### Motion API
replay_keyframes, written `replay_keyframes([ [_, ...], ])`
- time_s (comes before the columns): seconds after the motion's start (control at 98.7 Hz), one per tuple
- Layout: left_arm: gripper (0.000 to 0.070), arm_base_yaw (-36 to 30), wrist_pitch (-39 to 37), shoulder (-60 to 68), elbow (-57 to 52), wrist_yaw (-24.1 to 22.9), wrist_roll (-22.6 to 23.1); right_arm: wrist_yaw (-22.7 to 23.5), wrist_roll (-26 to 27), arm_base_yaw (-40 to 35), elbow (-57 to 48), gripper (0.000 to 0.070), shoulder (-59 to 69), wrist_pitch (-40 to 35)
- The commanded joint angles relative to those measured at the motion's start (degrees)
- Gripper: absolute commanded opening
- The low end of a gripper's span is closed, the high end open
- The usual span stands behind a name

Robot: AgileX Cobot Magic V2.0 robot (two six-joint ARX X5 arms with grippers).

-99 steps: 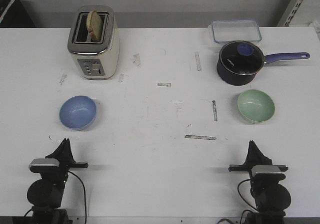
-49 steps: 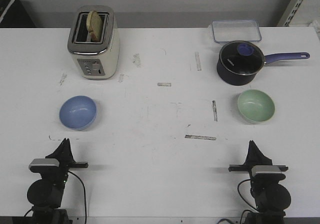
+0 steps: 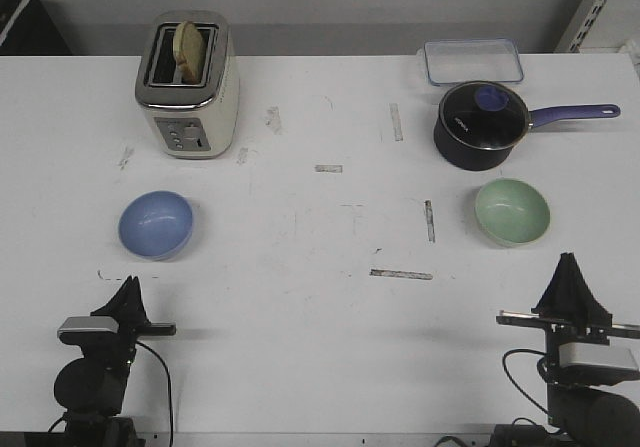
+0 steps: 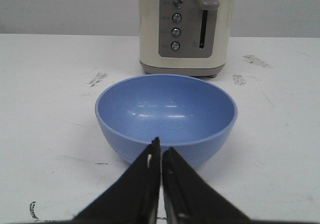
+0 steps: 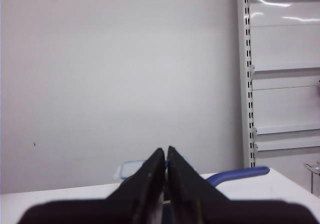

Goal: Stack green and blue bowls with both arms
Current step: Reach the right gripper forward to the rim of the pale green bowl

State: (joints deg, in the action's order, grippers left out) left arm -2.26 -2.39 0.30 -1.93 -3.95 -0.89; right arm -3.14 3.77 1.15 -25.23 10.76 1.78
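The blue bowl (image 3: 156,224) sits upright on the white table at the left, in front of the toaster. It is in the middle of the left wrist view (image 4: 166,116). The green bowl (image 3: 512,211) sits at the right, just in front of the navy saucepan. My left gripper (image 3: 130,285) is shut and empty, near the table's front edge, a short way in front of the blue bowl (image 4: 161,145). My right gripper (image 3: 569,262) is shut and empty, raised in front and to the right of the green bowl. In the right wrist view it (image 5: 165,151) points at the back wall; the green bowl is hidden there.
A cream toaster (image 3: 187,83) with bread stands at the back left. A navy saucepan (image 3: 480,124) with a purple handle (image 5: 239,175) and a clear lidded container (image 3: 471,62) stand at the back right. A shelf rack (image 5: 280,73) stands beyond the table's right edge.
My right arm has moved to the right and lifted. The left arm and both bowls have not moved.
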Motion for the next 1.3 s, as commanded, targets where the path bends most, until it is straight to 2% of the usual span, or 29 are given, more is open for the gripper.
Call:
replay_keyframes([
  [0.0,0.0001,0.0,-0.6,-0.1,1.2,0.1,-0.1,0.0,-1.0,0.0,-7.8,0.0000,6.7,-5.4],
  [0.091,0.0001,0.0,-0.6,-0.1,1.2,0.1,-0.1,-0.1,-1.0,0.0,-17.4,0.0003,15.3,-12.8],
  [0.193,0.0001,0.0,-0.6,-0.1,1.2,0.1,-0.1,-0.1,-0.6,0.0,-26.8,0.0041,24.6,-21.6],
  [0.334,0.0001,0.0,-0.6,-0.1,1.2,0.1,-0.1,0.0,-1.6,2.1,-35.8,0.0287,36.0,-30.9],
  [0.476,0.0001,0.0,-0.6,-0.1,1.2,0.1,-0.1,0.5,-3.5,7.1,-39.4,0.0454,44.7,-35.1],
  [0.557,0.0001,0.0,-0.6,-0.1,1.2,0.1,-0.1,2.9,-4.6,10.5,-39.4,0.0524,48.3,-35.2],
  [0.649,0.0001,0.0,-0.6,-0.1,1.2,0.4,-0.2,7.0,-5.5,14.4,-39.4,0.0554,52.5,-35.3],
  [0.861,0.0001,0.0,-0.6,-0.1,1.2,0.5,-0.2,15.9,-8.0,20.7,-39.4,0.0555,62.5,-34.4],
  [1.287,0.0001,0.0,-0.6,-0.1,1.2,0.5,-0.2,16.5,-8.8,21.3,-39.4,0.0535,78.7,-30.3],
])
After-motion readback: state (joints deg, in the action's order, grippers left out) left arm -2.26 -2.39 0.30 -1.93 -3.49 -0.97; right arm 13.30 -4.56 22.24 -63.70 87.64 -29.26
